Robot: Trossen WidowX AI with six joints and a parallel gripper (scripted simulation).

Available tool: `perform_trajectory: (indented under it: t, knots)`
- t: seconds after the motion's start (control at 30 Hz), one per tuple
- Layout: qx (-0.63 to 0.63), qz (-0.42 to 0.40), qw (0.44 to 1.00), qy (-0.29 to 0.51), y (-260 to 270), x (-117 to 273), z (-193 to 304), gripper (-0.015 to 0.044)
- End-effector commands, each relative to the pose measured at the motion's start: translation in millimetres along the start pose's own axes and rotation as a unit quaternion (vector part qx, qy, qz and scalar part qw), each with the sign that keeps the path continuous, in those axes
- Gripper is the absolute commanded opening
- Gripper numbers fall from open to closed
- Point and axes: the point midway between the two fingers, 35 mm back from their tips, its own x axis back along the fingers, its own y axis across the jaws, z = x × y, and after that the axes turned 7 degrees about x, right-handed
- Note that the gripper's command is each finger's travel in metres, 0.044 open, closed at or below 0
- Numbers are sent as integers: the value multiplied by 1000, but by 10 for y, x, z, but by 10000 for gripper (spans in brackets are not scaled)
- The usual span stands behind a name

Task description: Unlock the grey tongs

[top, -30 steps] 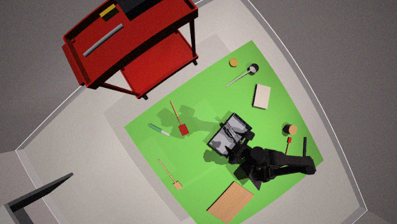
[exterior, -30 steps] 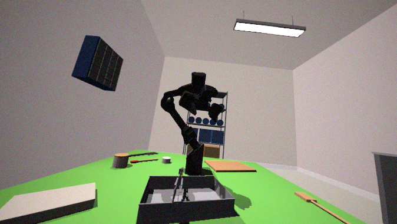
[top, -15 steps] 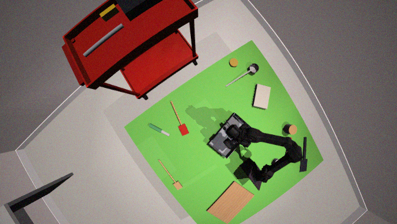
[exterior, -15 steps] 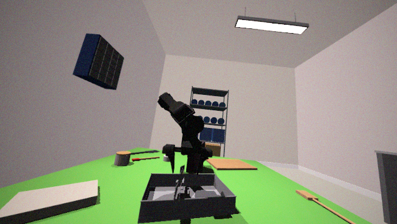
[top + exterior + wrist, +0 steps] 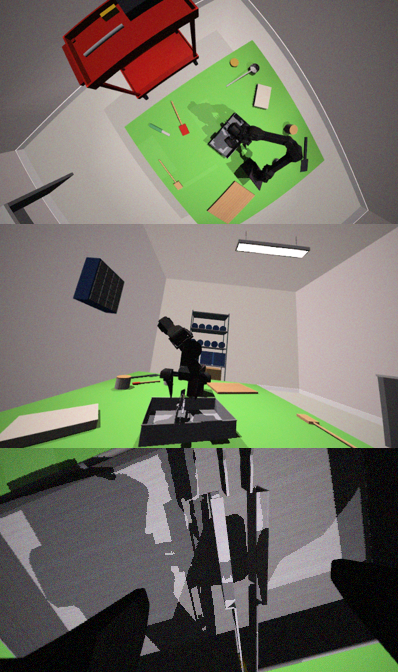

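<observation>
Hovering over the roasting tin (image 5: 189,427), the gripper (image 5: 240,608) has its jaws spread wide with nothing between them, one dark finger (image 5: 115,633) low on the left of the wrist view and the other at the right edge. The grey tongs (image 5: 235,553) lie across the tin, running up and down between those two fingers, so the opening already straddles them crosswise. In the exterior view the tongs (image 5: 181,407) show as a thin upright-looking sliver inside the tin, with one fingertip hanging just above the tin's far rim.

The step in hand, as I judge it, is the descent and first grasp. To do it well, the wrist should come straight down over the tin, keeping the tongs midway between the fingers, and close on both arms together, not on one arm alone. Where the hinge end sits is hard to read through the shadows and overlapping grey planes in the wrist view, possibly toward the tin's near wall, so a grasp near the middle of the tongs seems the safer choice. The fingertips need to stay off the tin's walls and floor on the way down.

The wooden board (image 5: 231,201) lies beside the arm's base, well apart from the tin, and waits for the later set-down
</observation>
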Motion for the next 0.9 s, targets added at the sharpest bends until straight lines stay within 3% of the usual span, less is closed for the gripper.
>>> perform_trajectory:
  t: [0.0,0.87]
  knots:
    - [0,2,1000,-1,-8,-49,-12,440]
    - [0,2,1000,-1,-10,-478,-20,440]
